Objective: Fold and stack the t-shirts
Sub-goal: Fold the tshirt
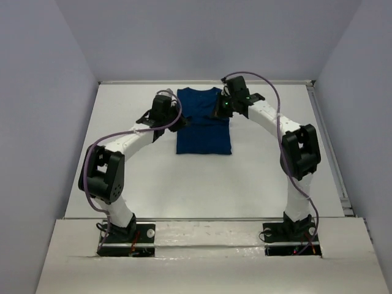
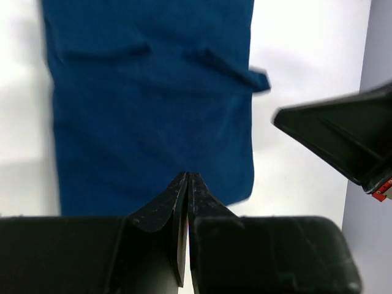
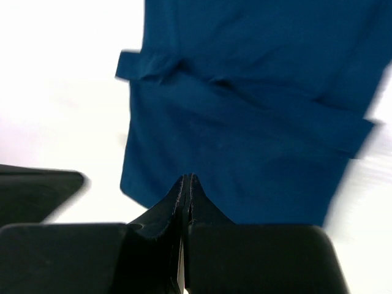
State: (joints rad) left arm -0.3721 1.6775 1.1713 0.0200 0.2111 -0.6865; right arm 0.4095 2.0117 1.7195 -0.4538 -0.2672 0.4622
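Top: navy t-shirt (image 1: 203, 125) lies flat at the middle of the bench (image 1: 184, 184) far edge, left gripper (image 1: 179, 122) and right gripper (image 1: 220, 111) flanking it.
Left wrist: fingers (image 2: 174, 199) pressed together above the shirt edge.
Right wrist: fingers (image 3: 174, 199) together too, nothing pinched.

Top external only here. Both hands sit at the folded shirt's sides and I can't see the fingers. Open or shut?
Observer: Both shut. The wrist views show the left hand and the right hand with fingers pressed together, tips over the navy t-shirt near its edge.
Operator: Fold looks clean from up here. Is it?
Observer: Not quite. In the left wrist view a small flap of cloth pokes out past one side edge.
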